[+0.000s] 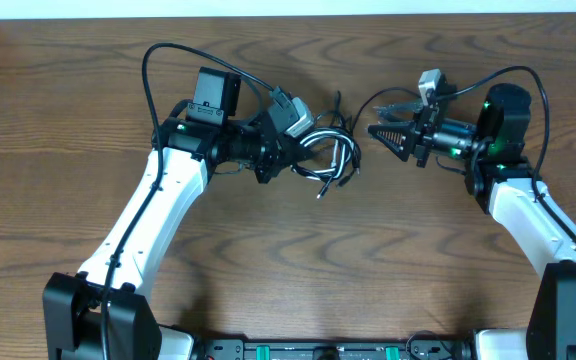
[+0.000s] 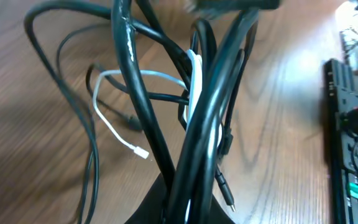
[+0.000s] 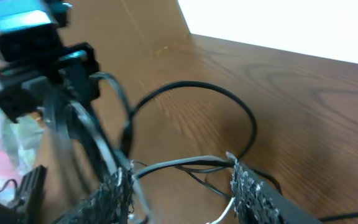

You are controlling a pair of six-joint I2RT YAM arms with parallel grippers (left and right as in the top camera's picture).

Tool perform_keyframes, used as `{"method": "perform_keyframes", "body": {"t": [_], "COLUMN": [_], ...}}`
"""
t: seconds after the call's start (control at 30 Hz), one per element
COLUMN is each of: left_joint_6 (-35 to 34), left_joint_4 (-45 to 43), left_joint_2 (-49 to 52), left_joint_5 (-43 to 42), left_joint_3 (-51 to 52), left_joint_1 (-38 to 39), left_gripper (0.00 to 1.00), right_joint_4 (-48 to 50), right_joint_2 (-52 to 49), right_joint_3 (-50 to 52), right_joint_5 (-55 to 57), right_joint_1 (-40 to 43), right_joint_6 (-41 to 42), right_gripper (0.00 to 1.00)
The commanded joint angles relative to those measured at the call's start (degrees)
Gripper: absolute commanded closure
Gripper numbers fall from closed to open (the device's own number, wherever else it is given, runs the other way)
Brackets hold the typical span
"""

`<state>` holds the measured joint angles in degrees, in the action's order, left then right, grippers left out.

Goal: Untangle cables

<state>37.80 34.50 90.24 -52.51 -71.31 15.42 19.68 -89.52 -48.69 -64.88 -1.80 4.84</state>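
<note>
Black and white thin tangled cables [image 1: 330,150] hang between both claws, over the brown wooden desk [image 1: 288,270]. The left claw [image 1: 298,150] pinches them at its tips. The right claw [image 1: 376,133], spread, points straight at them from just beside.

Brown wood-grain table [image 1: 298,265], pale backdrop

The counter [image 1: 298,270] is matt brown grained wood, the black cables [image 2: 129,68] smooth glossy plastic, the white cable [image 2: 107,118] smooth and duller.
</note>
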Motion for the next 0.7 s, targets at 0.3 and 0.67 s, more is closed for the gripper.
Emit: {"method": "perform_keyframes", "body": {"t": [0.3,0.67], "left_joint_6": [3.98,3.96], "left_joint_4": [-3.34,-3.30], "left_joint_2": [-0.17,-0.17], "left_joint_5": [-8.11,-10.32], "left_joint_3": [-0.37,-0.37], "left_joint_1": [-0.28,-0.22], "left_gripper": [0.92,0.92], "right_joint_4": [-2.82,-2.71], "right_joint_2": [0.37,0.37], "right_joint_3": [-0.33,-0.33], "right_joint_5": [1.11,1.79], "right_joint_1": [-8.31,-12.13], "right_joint_6": [-3.74,-4.74], "right_gripper": [0.57,0.45]}}
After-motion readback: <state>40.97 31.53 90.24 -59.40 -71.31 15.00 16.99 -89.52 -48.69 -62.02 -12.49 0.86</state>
